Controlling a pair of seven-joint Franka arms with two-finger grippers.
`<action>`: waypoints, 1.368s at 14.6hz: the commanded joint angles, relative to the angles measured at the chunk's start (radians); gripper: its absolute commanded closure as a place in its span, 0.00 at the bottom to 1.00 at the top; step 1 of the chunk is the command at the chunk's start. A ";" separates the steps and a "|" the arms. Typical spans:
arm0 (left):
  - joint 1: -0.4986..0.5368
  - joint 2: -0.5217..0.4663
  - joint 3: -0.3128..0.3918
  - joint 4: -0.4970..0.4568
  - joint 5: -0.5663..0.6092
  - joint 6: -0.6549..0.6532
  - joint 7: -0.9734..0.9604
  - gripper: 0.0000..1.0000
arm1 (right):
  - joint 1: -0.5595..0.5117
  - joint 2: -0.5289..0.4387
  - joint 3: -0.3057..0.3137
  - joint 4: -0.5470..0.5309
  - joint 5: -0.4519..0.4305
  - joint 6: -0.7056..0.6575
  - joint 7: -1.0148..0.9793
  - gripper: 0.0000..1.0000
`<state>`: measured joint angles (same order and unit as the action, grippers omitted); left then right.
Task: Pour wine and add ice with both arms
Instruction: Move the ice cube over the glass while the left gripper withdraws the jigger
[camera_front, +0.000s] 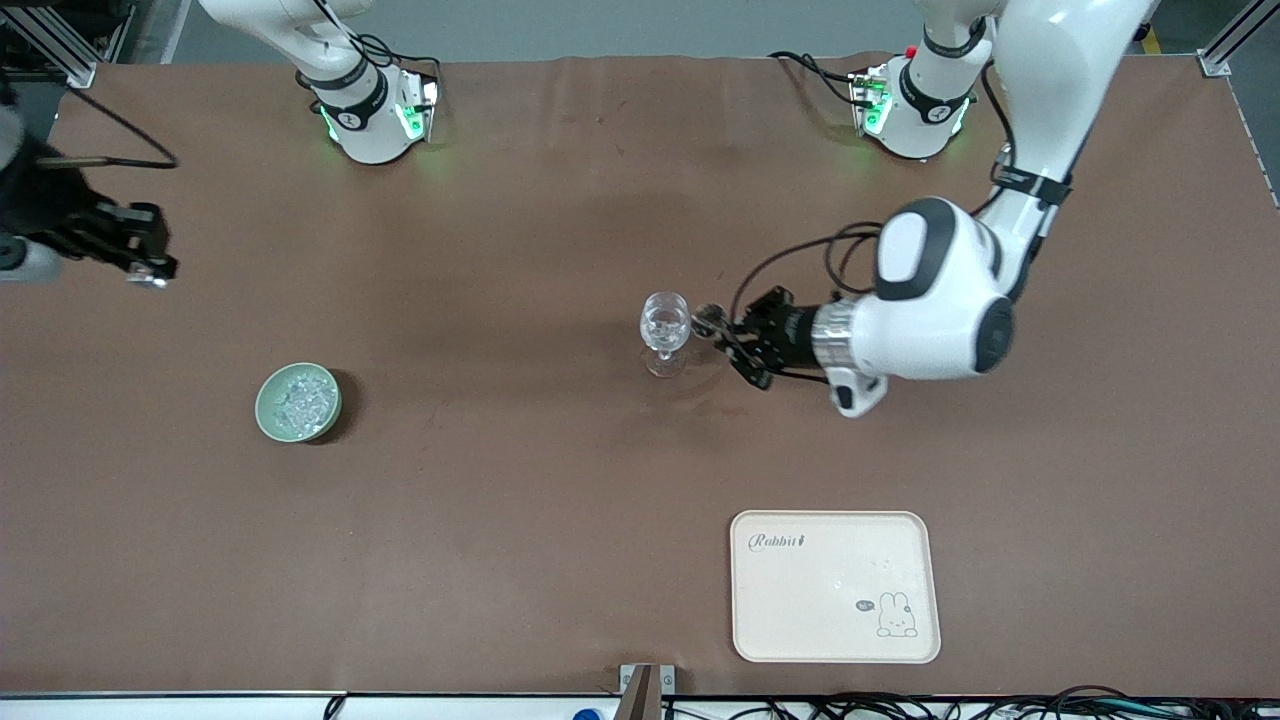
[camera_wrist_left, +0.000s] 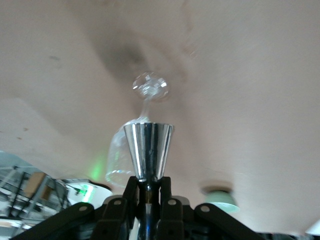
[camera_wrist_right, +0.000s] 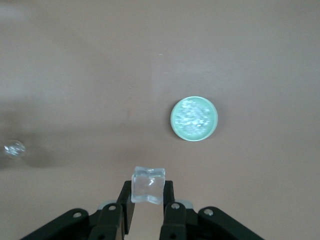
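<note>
Tray (camera_front: 835, 585) reads "Rabbit"; left gripper (camera_front: 718, 328) clamps a metal cup (camera_wrist_left: 148, 150), right gripper (camera_wrist_right: 148, 200) an ice cube (camera_wrist_right: 148, 185).

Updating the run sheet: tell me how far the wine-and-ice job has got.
Done: an ice cube is off the table, gripped in the shut right gripper, which is over the right arm's end of the table. In hand: the left gripper is shut on a metal cup right beside the stemmed glass. Left: dropping the cube into the glass; no coloured wine shows in it.
</note>
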<state>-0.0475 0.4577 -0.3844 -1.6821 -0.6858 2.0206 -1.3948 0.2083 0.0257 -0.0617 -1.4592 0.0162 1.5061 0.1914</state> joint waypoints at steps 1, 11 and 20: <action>0.110 0.038 -0.010 0.045 -0.075 -0.014 0.071 0.99 | 0.168 0.019 -0.007 -0.015 -0.002 0.057 0.231 0.92; 0.443 0.254 -0.007 0.111 -0.268 -0.106 0.460 0.99 | 0.548 0.261 -0.007 -0.012 -0.013 0.342 0.753 0.99; 0.572 0.392 0.032 0.117 -0.233 -0.216 0.704 0.99 | 0.683 0.450 -0.007 0.023 -0.013 0.502 0.856 0.97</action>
<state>0.5245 0.8161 -0.3631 -1.5889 -0.9288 1.8451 -0.7234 0.8708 0.4437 -0.0578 -1.4739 0.0124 2.0112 1.0301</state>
